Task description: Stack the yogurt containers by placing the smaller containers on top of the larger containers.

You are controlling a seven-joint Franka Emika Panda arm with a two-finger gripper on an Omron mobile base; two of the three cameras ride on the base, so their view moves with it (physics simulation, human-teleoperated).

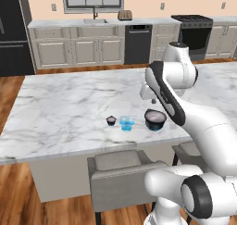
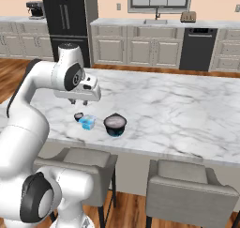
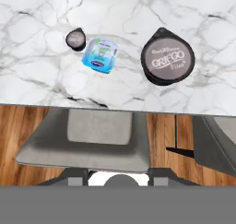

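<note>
We see three yogurt containers in a row near the marble island's [image 1: 60, 108] front edge: tiny dark cup [image 3: 75, 38], translucent blue cup [image 3: 100, 55] just beside it, wide dark tub [image 3: 167, 56] apart on the far side. All sit on the counter, none stacked. Gripper [image 2: 78, 101] hangs above them; its jaws are spread

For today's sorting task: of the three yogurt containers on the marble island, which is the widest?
The dark tub with the pale grey lid, at the right end of the row; the blue cup and tiny dark cup are clearly narrower.
</note>
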